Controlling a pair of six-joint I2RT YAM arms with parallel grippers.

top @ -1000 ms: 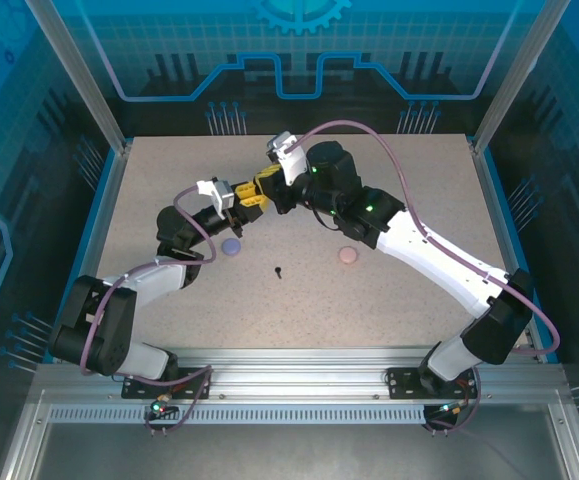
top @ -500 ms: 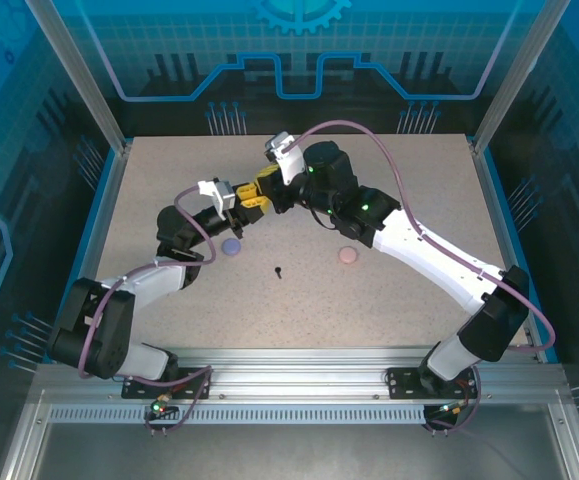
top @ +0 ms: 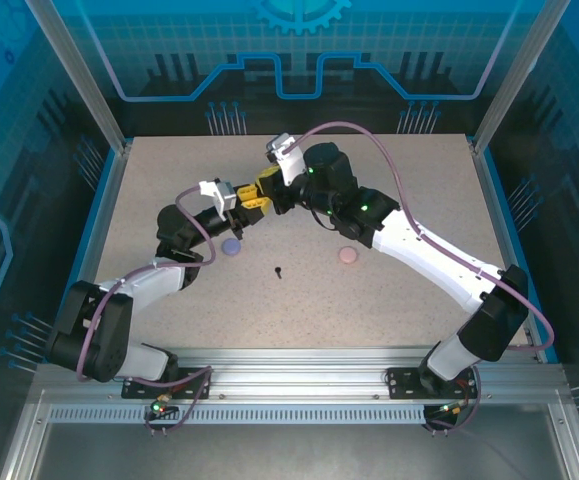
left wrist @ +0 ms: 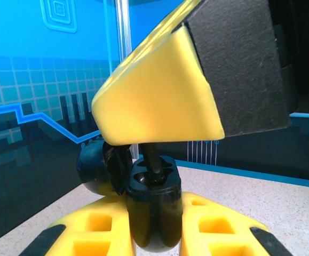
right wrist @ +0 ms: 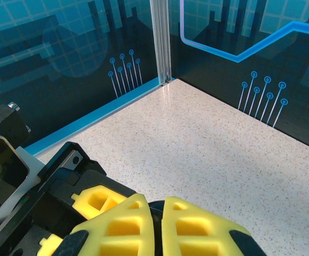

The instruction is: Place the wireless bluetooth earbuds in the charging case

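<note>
Speckled table point(top: 389, 300), scene almost unchanged. Left gripper point(top: 251, 200) pinches open black case point(left wrist: 151, 213). Right gripper point(top: 266, 184) nips black earbud point(left wrist: 152, 160) tighter, stem entering socket: seating likely underway. Second black earbud point(top: 279, 271) waits on table.

Open black charging case point(left wrist: 153, 213), lid point(left wrist: 96, 168) tipped left; black earbud point(left wrist: 152, 160) upright at its socket; second black earbud point(top: 279, 271) lies loose between purple case point(top: 232, 246) and pink case point(top: 348, 256)

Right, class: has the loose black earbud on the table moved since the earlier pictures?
No. The black earbud lies at the same spot, between the purple case and the pink case.
</note>
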